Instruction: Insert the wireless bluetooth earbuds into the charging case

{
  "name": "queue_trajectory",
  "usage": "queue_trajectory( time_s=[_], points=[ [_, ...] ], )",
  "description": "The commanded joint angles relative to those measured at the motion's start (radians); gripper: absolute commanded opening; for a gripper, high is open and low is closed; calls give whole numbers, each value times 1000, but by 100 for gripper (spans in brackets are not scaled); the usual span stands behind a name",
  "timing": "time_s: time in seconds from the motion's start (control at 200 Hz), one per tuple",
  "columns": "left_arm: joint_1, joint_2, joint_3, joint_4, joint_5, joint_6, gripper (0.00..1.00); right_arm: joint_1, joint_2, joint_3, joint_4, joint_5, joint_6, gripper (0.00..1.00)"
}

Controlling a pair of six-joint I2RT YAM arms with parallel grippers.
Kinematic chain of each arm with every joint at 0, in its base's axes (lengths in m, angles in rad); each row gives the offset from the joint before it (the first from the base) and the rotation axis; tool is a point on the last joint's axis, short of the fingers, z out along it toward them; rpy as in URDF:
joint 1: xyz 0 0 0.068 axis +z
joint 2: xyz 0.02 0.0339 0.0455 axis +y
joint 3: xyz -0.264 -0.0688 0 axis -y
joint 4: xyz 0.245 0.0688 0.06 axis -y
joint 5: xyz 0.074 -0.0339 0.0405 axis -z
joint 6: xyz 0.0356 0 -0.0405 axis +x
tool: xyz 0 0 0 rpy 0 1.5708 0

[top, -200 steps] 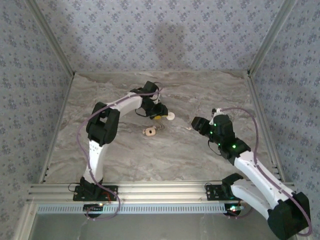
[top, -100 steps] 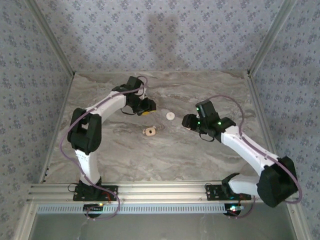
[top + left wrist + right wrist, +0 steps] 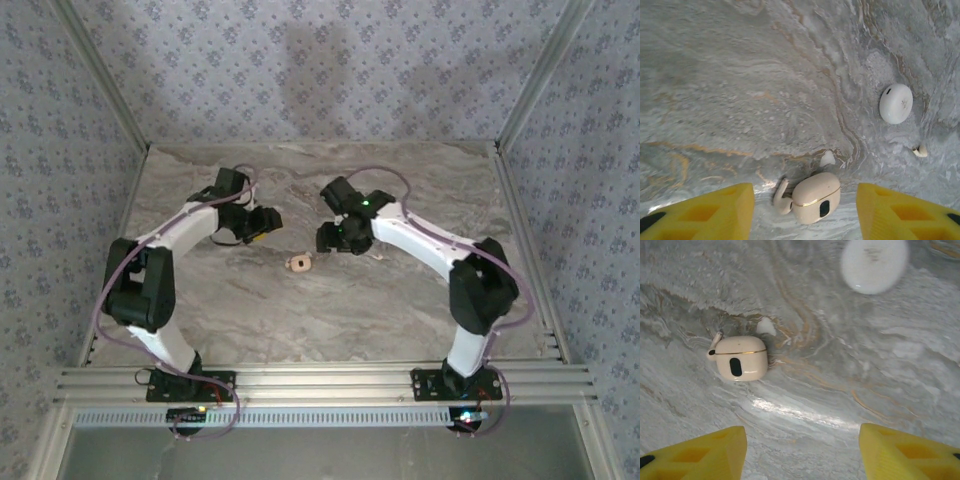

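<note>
Worktop (image 3: 400,310) seen from above carries the charging case (image 3: 298,263), near and between left end effector (image 3: 268,222) and right end effector (image 3: 325,240). Left wrist: yellow fingers (image 3: 715,210) spread, case between them, one earbud (image 3: 781,196) touching it; white disc (image 3: 896,103) has an unreadable mark. Right wrist: fingers (image 3: 910,450) spread, case ahead-left.

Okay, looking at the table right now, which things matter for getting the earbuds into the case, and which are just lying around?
For the job:
- charging case
- earbud right beside the case
- second earbud, lying apart on the marble

Just lying about:
- white round disc
</note>
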Motion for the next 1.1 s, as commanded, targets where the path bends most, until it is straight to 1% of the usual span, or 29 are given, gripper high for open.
queue_trajectory(
  time_s=[0.0,0.14,0.255,0.375,0.6,0.71,0.839,0.999,1.094],
  points=[
    [35,-81,-49,49,-30,-30,58,26,96,126,-179,27,-102,66],
    [59,-130,-105,76,-40,-55,59,39,202,234,-193,-5,-137,70],
    [65,-141,-116,72,-40,-49,66,53,282,315,-203,-22,-142,72],
    [72,-138,-133,81,-39,-41,69,68,364,391,-207,-39,-153,73],
    [112,-141,-145,71,-29,-16,71,88,487,511,-226,-59,-155,74],
    [137,-160,-166,77,-20,-20,71,98,516,529,-244,-42,-157,74],
    [160,-175,-179,82,-8,-16,71,100,538,517,-250,-67,-160,74],
    [173,-186,-186,84,-9,-14,71,101,557,520,-242,-80,-160,73],
    [177,-196,-188,83,-14,-12,71,103,563,520,-252,-62,-160,74]
  ],
)
